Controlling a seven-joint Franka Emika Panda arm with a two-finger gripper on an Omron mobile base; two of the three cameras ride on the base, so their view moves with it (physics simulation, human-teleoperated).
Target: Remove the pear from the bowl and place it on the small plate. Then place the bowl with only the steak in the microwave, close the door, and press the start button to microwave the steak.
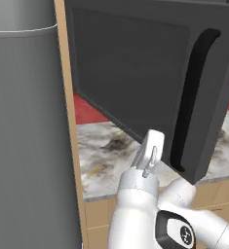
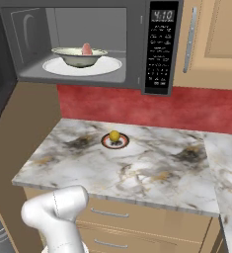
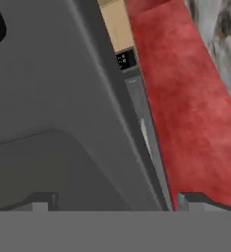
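Observation:
The microwave [image 2: 137, 44] stands open. Inside it, the pale bowl [image 2: 79, 56] sits on the white turntable with the pinkish steak [image 2: 87, 49] in it. On the counter below, the yellow pear [image 2: 114, 135] rests on the small plate [image 2: 114, 142]. The door [image 1: 135, 73] is swung out wide, its black handle [image 1: 191, 97] at the right. My gripper [image 1: 153, 146] is just below the door's lower edge. In the hand view the gripper [image 3: 119, 201] is open, its fingertips [image 3: 43, 199] wide apart, with the grey door [image 3: 53, 113] face very close ahead and nothing held.
The keypad [image 2: 161, 54] fills the microwave's right side. A red backsplash [image 2: 152, 106] runs behind the marble counter [image 2: 152, 168]. A tall grey appliance [image 1: 23, 136] and a wooden panel [image 1: 69, 112] stand left of the door. Upper cabinets [image 2: 216, 39] are right of the microwave.

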